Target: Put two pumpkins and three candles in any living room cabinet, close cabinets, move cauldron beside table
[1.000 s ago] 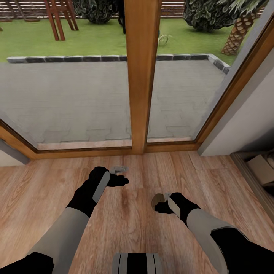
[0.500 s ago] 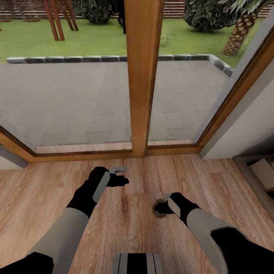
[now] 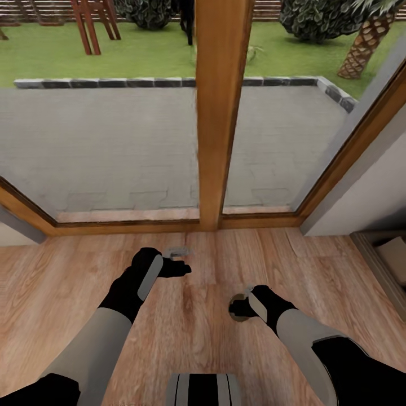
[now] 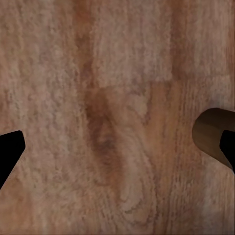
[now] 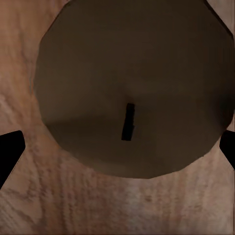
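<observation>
While the view has shifted slightly, right tool (image 3: pixel 241 307) spread above candle (image 3: pixel 238 313), left tool (image 3: pixel 179 260) apart.

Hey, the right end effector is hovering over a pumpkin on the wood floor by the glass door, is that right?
Not a pumpkin. The right wrist view shows a round tan candle with a dark wick under the right end effector, on the wood floor.

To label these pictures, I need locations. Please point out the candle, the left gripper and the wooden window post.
candle (image 5: pixel 132 88): right wrist view, its flat top near the wick.
left gripper (image 3: pixel 183 260): head view, between its fingertips.
wooden window post (image 3: pixel 217 113): head view, mid-height of its front face.
</observation>
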Tool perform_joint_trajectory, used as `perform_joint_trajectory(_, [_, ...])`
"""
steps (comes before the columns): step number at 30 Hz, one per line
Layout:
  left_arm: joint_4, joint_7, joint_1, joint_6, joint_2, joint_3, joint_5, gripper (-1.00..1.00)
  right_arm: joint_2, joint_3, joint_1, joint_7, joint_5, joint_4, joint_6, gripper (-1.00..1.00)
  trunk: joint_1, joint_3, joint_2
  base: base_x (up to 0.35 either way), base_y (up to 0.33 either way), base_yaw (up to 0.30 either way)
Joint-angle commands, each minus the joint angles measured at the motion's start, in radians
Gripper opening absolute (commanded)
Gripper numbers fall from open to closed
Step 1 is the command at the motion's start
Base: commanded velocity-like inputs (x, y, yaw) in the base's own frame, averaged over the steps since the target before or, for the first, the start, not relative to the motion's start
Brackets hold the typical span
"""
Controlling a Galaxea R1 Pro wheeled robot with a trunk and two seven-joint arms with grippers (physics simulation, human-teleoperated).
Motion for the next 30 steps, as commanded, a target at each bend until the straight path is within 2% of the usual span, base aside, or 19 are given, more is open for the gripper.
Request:
perform_joint_trajectory(1, [0.000, 0.010, -0.001, 0.003, 0.000, -0.001, 0.010, 1.00, 0.000, 0.006, 0.000, -0.004, -0.017, -0.002, 0.005, 1.00, 0.000, -0.001, 0.000, 0.000, 0.000, 0.202])
perform_joint_trajectory(6, [0.000, 0.010, -0.001, 0.003, 0.000, -0.001, 0.010, 1.00, -0.001, 0.006, 0.000, -0.004, -0.017, -0.002, 0.005, 1.00, 0.000, -0.001, 0.000, 0.000, 0.000, 0.100])
perform_joint_trajectory(22, [0.000, 0.010, -0.001, 0.003, 0.000, -0.001, 0.010, 1.00, -0.001, 0.005, 0.000, -0.004, -0.017, -0.002, 0.005, 1.00, 0.000, -0.001, 0.000, 0.000, 0.000, 0.003])
perform_joint_trajectory(30, [0.001, 0.010, -0.001, 0.003, 0.000, -0.001, 0.010, 1.00, -0.001, 0.007, 0.000, -0.004, -0.017, -0.002, 0.005, 1.00, 0.003, -0.031, -0.002, 0.000, 0.000, 0.000])
